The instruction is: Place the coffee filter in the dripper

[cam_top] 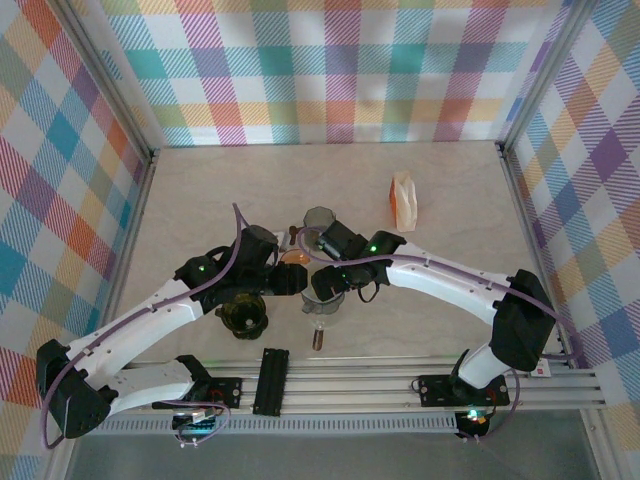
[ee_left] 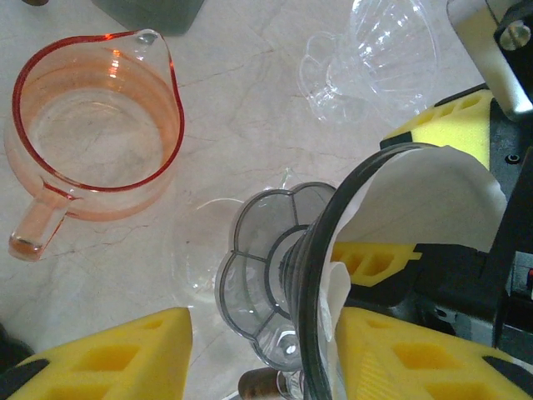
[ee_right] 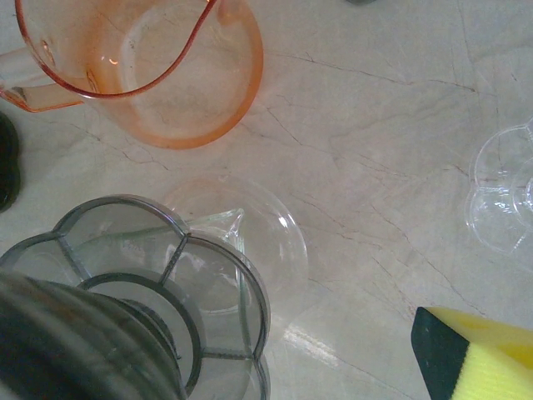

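- Sitting in the mouth of the smoked dripper [ee_left: 266, 275], the coffee filter [ee_left: 450, 208] is a white paper cone inside the dark rim. Its edge stands a bit proud, so prob. not fully seated yet.
- Dripper is upright at approx the centre of the tabletop [cam_top: 450, 180], perched on a clear glass server [ee_right: 250, 233] w/ a small spout. Its scalloped base flange shows below the rim.
- Key relation: the filter lies btwn the jaws of the left gripper. Its long axis runs down the dripper's cone, so the coming move looks like a straight push or drop downward. Left arm is the nearer one to the paper.
- Right jaws are spread. One of the left gripper's yellow pads [ee_left: 441, 125] is outside the rim, the other inside the paper. No pinch on the filter that I can see.
- Left gripper [ee_left: 266, 367] has its jaws about half open, straddling the dripper's rim and the paper's edge from the left. Its left pad is well clear of the flange, so it's gripping nothing.
- Orange pitcher [ee_left: 92, 133] stands just far-left of the dripper, empty.
- A second, clear dripper [ee_left: 375, 58] sits apart from the smoked one.
- An orange-and-white packet [cam_top: 403, 200] stands farther off, to the far right.
- Writing/brands: none legible anywhere, packet incl.
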Tool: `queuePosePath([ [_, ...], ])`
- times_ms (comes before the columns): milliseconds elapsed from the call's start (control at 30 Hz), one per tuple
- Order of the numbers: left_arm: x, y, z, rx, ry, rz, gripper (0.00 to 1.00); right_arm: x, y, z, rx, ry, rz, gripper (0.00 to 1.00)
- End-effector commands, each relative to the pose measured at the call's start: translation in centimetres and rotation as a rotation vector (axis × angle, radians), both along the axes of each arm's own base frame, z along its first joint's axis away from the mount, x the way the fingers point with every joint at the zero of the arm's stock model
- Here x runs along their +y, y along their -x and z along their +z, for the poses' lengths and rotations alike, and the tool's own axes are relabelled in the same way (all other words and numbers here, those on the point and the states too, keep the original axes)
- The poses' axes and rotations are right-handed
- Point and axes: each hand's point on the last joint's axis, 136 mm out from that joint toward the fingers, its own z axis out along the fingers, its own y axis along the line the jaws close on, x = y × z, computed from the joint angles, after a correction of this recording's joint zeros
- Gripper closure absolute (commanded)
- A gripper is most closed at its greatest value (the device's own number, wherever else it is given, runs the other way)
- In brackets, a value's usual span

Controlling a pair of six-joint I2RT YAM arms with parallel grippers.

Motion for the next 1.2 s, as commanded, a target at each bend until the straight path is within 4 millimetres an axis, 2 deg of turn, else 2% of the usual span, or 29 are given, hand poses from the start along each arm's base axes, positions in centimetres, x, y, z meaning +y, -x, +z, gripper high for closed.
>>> queuePosePath([
  [0,-0.1,0.3,-0.5,0.013,-0.007,-0.01,0.51,-1.0,0.0,-0.5,-0.02,0.059,-0.004,0.09],
  [133,-0.3,0.2,-0.3,0.012,-0.001,-0.011,0.51,-0.6,-0.5,1.8,-0.065,0.016,0.001,0.09],
  [200,-0.3,0.2,-0.4,0.014,0.0,-0.01,0.51,-0.6,-0.5,2.2,-0.071,0.009,0.003,0.08],
  [300,-0.4,0.2,-0.4,0.016,0.004,-0.012,0.51,-0.9,-0.2,1.6,-0.057,0.026,0.002,0.08],
  [533,-0.4,0.2,-0.7,0.022,0.0,-0.011,0.52,-1.5,0.3,-1.4,-0.008,0.08,-0.009,0.08],
  [700,-0.5,0.2,-0.8,0.026,0.001,-0.012,0.52,-1.4,0.2,-1.6,-0.004,0.085,-0.012,0.08],
  [800,-0.5,0.2,-0.8,0.027,0.003,-0.011,0.53,-1.2,0.0,-0.5,-0.025,0.065,-0.012,0.08],
  [933,-0.5,0.2,-0.9,0.03,0.005,-0.009,0.53,-0.7,-0.5,2.9,-0.084,-0.005,-0.006,0.08],
  [1033,-0.5,0.2,-0.9,0.03,0.005,-0.008,0.53,-0.7,-0.6,4.6,-0.114,-0.041,-0.005,0.08],
  [1100,-0.5,0.2,-0.9,0.03,0.005,-0.007,0.53,-0.6,-0.4,4.6,-0.106,-0.044,0.001,0.08],
  [1167,-0.5,0.2,-0.9,0.028,0.006,-0.007,0.53,-0.7,-0.3,3.6,-0.087,-0.028,0.001,0.08],
])
